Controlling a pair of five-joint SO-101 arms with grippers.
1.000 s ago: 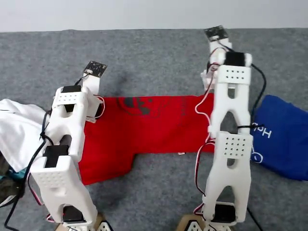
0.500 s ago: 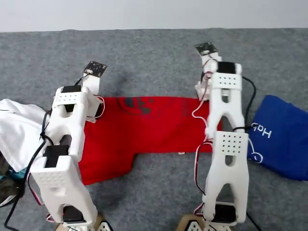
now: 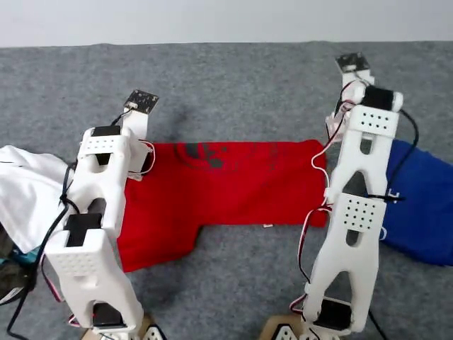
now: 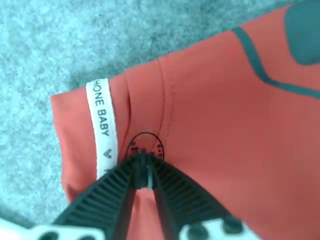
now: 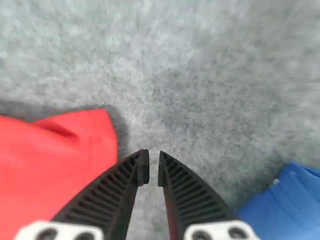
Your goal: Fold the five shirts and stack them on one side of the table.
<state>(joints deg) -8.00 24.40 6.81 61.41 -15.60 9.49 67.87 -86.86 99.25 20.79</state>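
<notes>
A red shirt (image 3: pixel 226 184) lies spread flat across the middle of the grey table cover, with one sleeve hanging toward the front. At its left end my left gripper (image 4: pixel 146 170) is shut on the red fabric (image 4: pixel 225 125), right beside the white collar label (image 4: pixel 102 130). My right gripper (image 5: pixel 150 170) hovers over bare grey cover just off the shirt's right corner (image 5: pixel 50 165). Its fingers stand open by a narrow slit with nothing between them. A blue shirt (image 3: pixel 425 212) lies folded flat at the right, partly under the right arm, and its edge (image 5: pixel 285 205) is close to that gripper.
A crumpled white shirt (image 3: pixel 28 191) lies at the left edge beside the left arm's base, with dark cables over it. Grey cover (image 3: pixel 233 85) stretches behind the red shirt up to the pale back wall.
The right arm swung slightly left, then right, off the red shirt's right edge. That edge is now more visible. The left arm has kept still.
</notes>
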